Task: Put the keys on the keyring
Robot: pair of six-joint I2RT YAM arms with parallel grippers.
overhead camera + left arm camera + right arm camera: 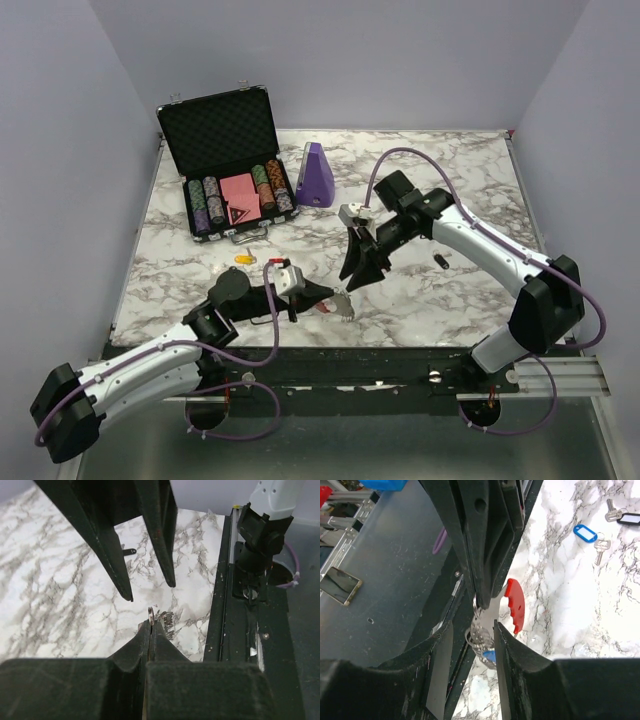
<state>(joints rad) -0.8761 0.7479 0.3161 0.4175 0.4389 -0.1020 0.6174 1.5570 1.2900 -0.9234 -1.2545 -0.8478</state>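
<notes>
Left gripper (151, 624), black fingers shut, pinches the red-plastic-and-silver-metal keyring (515, 604) at the white marble table's (470, 170) near edge.
Silvery keys (479, 636) hang from it just beyond the right gripper's (471, 626) parted fingers; another blue-tagged key (585, 532) lies well apart.

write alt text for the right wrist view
The left pincer, pointing down from the top edge, is shut on the keyring beside its red arc, with silvery rings and a blue tag dangling below. The right pincer stands open just short of that bunch. On the marble table at upper right lie loose keys with blue and black tags.
</notes>
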